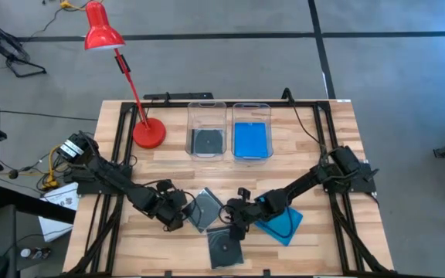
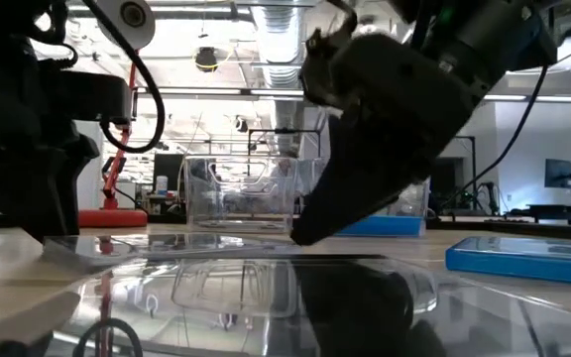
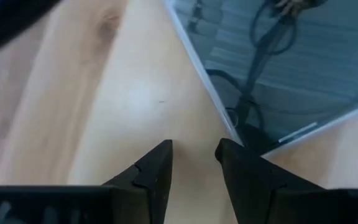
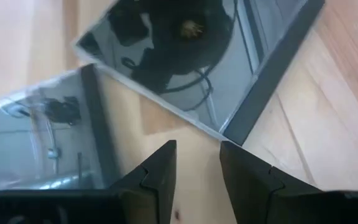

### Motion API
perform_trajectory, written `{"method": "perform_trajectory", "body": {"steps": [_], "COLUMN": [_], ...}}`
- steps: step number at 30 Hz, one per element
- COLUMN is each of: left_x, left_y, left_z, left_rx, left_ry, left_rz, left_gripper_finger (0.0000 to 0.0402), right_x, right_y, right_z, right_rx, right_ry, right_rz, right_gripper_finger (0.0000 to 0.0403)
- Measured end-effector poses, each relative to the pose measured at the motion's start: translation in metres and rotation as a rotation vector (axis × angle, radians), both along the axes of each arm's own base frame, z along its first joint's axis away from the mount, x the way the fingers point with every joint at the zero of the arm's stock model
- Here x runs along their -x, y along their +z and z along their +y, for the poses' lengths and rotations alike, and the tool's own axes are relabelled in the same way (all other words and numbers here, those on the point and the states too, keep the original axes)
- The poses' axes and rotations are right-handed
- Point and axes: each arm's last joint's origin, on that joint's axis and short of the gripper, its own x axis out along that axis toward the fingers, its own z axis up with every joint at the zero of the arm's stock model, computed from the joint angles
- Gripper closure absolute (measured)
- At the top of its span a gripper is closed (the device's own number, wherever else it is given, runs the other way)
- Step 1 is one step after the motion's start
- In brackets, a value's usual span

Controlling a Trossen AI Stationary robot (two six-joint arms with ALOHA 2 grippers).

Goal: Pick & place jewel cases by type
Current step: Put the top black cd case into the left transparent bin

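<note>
Both tools (image 3: pixel 193 163) (image 4: pixel 197 167) narrowly parted, empty, beside clear jewel cases (image 1: pixel 205 209).

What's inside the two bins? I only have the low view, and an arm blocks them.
Observer: From above, the bin nearer the lamp holds one dark case; the other bin holds one blue case.
Operator: How many are loose?
Observer: Three: a clear case beside the left gripper, a front clear case, and a loose blue case under the right arm.
Operator: Anything gripped?
Observer: No. The wrist views show both the left and the right gripper open and empty.
</note>
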Motion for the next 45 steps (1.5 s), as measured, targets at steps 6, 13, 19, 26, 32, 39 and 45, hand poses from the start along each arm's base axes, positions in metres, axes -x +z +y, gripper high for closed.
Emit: {"method": "perform_trajectory", "body": {"steps": [6, 13, 19, 26, 32, 39, 45], "left_x": [-0.002, -0.001, -0.001, -0.002, -0.002, -0.002, 0.011], "left_y": [0.002, 0.004, 0.005, 0.005, 0.005, 0.005, 0.001], "left_z": [-0.009, -0.021, -0.025, -0.024, -0.024, -0.024, -0.017], "left_rx": [0.064, 0.095, 0.093, 0.079, 0.068, 0.069, 0.040], "left_ry": [-0.044, -0.081, -0.087, -0.079, -0.075, -0.075, 0.024], "left_rz": [-0.043, -0.098, -0.128, -0.140, -0.145, -0.143, -0.015], "left_gripper_finger": [0.0269, 0.0269, 0.0269, 0.0269, 0.0269, 0.0269, 0.0269], "right_x": [-0.003, -0.004, -0.010, -0.019, -0.026, -0.033, -0.027], "right_y": [-0.003, -0.007, -0.006, -0.005, -0.004, -0.001, -0.006], "right_z": [-0.007, -0.017, -0.031, -0.054, -0.075, -0.091, -0.090], "right_rx": [0.000, 0.009, 0.002, 0.003, -0.016, -0.049, -0.030], "right_ry": [-0.026, -0.049, -0.078, -0.113, -0.129, -0.124, -0.136], "right_rz": [0.010, 0.041, 0.041, 0.019, 0.000, -0.036, 0.041], "right_gripper_finger": [0.0285, 0.0285, 0.0285, 0.0285, 0.0285, 0.0285, 0.0285]}}
